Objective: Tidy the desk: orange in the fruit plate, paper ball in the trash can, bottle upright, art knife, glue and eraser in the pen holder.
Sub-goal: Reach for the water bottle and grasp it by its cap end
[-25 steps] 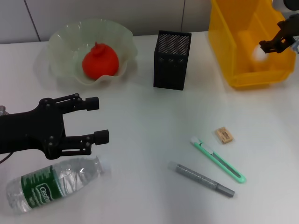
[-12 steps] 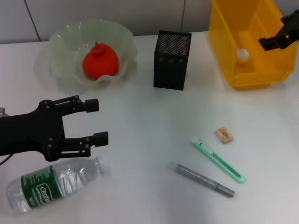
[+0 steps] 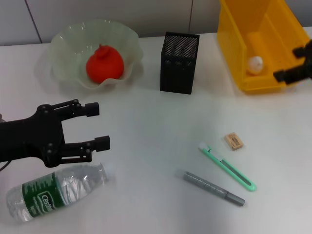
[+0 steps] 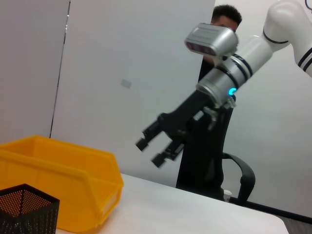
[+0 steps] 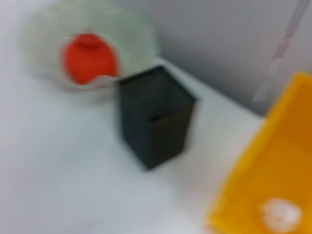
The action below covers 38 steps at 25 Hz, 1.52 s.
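The orange (image 3: 104, 63) lies in the pale green fruit plate (image 3: 63, 39) at the back left. A white paper ball (image 3: 255, 62) rests inside the yellow trash can (image 3: 234, 53). My right gripper (image 3: 291, 62) hangs open and empty at the bin's right side; the left wrist view shows it (image 4: 149, 152) spread. The clear bottle (image 3: 58, 190) lies on its side at the front left. My left gripper (image 3: 100, 126) hovers open just behind it. The eraser (image 3: 234, 141), green art knife (image 3: 227, 166) and grey glue stick (image 3: 213, 187) lie front right of the black mesh pen holder (image 3: 179, 62).
The right wrist view shows the orange (image 5: 89, 57), the pen holder (image 5: 155, 117), the yellow trash can (image 5: 263, 185) and the paper ball (image 5: 280, 214). A person and a chair stand beyond the table in the left wrist view.
The paper ball has left my right gripper and now lies in the trash can. That gripper has drawn back toward the table's front. My left gripper edged slightly left.
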{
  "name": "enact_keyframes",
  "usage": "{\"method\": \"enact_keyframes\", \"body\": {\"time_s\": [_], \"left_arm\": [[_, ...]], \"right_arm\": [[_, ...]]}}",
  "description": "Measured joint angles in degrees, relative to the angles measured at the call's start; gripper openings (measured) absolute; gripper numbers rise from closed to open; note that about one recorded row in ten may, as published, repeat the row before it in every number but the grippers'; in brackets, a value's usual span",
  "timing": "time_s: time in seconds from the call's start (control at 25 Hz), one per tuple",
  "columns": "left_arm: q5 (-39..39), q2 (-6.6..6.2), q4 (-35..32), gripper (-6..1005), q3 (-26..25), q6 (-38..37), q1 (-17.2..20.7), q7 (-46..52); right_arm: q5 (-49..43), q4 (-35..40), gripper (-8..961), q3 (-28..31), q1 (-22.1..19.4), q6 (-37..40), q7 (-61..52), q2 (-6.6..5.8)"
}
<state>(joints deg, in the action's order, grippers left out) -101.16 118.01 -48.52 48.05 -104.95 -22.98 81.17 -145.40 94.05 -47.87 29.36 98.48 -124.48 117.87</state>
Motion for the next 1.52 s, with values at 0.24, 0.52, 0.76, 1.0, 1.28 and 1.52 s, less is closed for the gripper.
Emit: {"method": "enact_keyframes", "body": {"time_s": [0.24, 0.52, 0.76, 1.0, 1.28, 1.52], "left_arm": [[0.0, -0.19, 0.0, 830, -0.1, 1.8, 0.4, 0.0], [-1.3, -0.37, 0.0, 830, -0.1, 4.3, 0.5, 1.3], [-1.8, -0.78, -0.4, 829, 0.1, 6.0, 0.5, 3.1], [-5.8, -1.25, -2.5, 829, 0.2, 8.0, -0.3, 7.1], [-16.3, 0.14, -12.6, 828, 1.2, 8.4, -2.8, 16.9], [-24.4, 0.13, -21.3, 828, 10.8, 8.1, -6.2, 26.3]], "right_arm": [[20.7, -20.4, 787, 11.5, -0.4, 11.5, 11.9, -5.27], [25.3, -32.2, 786, 12.8, -5.2, 11.4, 30.4, -4.67], [25.4, -33.7, 786, 13.9, -8.2, 11.5, 39.3, -1.37], [27.0, -38.7, 786, 16.4, -10.8, 12.5, 48.6, -0.8], [26.0, -39.6, 787, 15.8, -12.5, 12.6, 51.7, -0.33], [24.4, -39.7, 787, 16.2, -12.1, 11.8, 51.8, -0.14]]}}
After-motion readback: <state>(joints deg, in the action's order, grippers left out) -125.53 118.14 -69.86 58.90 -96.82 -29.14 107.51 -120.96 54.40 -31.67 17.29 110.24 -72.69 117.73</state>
